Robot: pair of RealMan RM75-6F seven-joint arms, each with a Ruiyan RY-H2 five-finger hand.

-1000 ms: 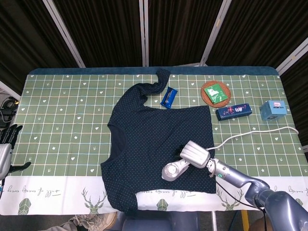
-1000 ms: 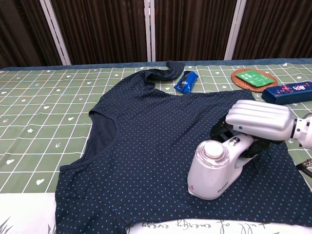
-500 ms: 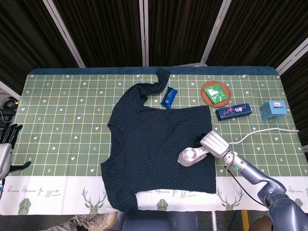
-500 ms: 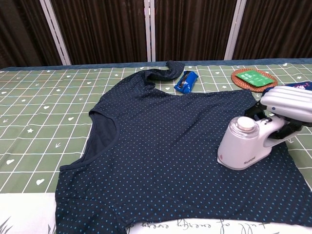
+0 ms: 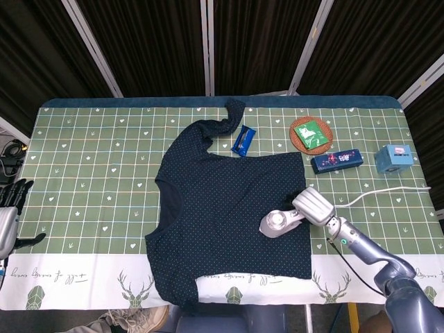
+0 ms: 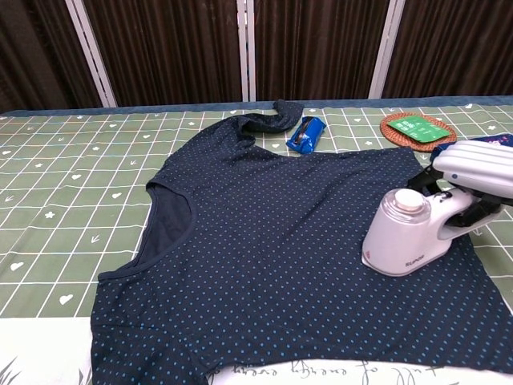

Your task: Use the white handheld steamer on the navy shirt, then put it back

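The navy dotted shirt (image 5: 222, 208) (image 6: 272, 241) lies flat across the middle of the table. The white handheld steamer (image 5: 277, 223) (image 6: 407, 241) stands on the shirt's right side near its edge. My right hand (image 5: 314, 205) (image 6: 481, 170) grips the steamer's handle from the right. A white cord (image 5: 378, 194) trails from it toward the table's right edge. My left hand (image 5: 10, 208) hangs off the table's left edge, fingers apart and holding nothing; the chest view does not show it.
A blue packet (image 5: 243, 139) (image 6: 305, 134) lies by the shirt's far sleeve. A round woven coaster with a green packet (image 5: 311, 134) (image 6: 417, 127), a dark blue box (image 5: 336, 160) and a light blue box (image 5: 393, 157) sit at the back right.
My right hand has slid the steamer from the shirt's lower middle toward its right edge; over the last half second it moved only slightly. The left hand has not moved.
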